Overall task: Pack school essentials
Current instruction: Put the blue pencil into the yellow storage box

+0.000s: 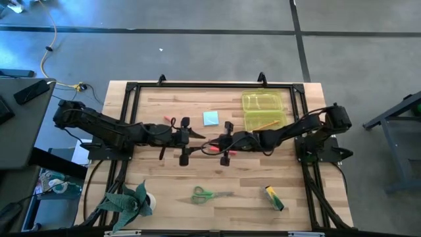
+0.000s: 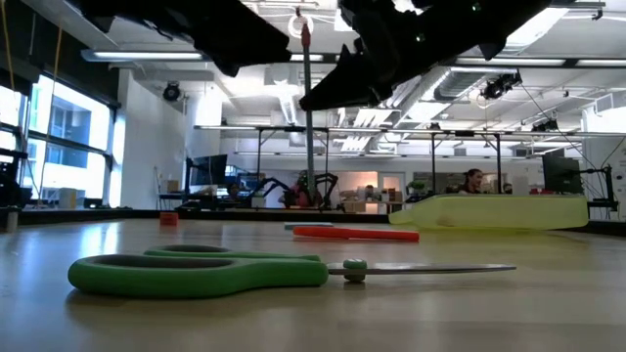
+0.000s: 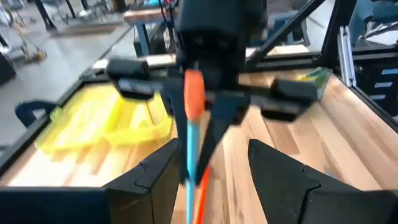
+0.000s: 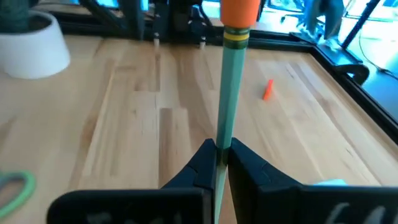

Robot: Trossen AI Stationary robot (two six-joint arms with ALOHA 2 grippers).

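**Spotter:** Two grippers meet nose to nose at the centre of the high view, operator. Your right gripper is pinched narrow on the green pencil, around the middle of its shaft. The orange eraser end points up.

**Operator:** And my left one?

**Spotter:** Your left gripper faces the right one head-on. Its fingers stand apart, one on either side of that same pencil, and neither pad touches it. So the left holds nothing, and the right alone carries the pencil above the table.

**Operator:** Where are the rest of the essentials?

**Spotter:** In the high view, your green-handled scissors lie flat at lower centre. The yellow-green stick lies at lower right, well apart from them. The light-blue note pad sits just above the two grippers, and the tiny red piece is to its left. The red-orange marker lies flat on the wood at mid-frame in the low view, beyond the scissors.

**Operator:** And the case?

**Spotter:** The translucent yellow case lies open at upper right of the high view, beside your right arm, with a wooden pencil resting in it. The leafy plant stands at lower left in its white pot.
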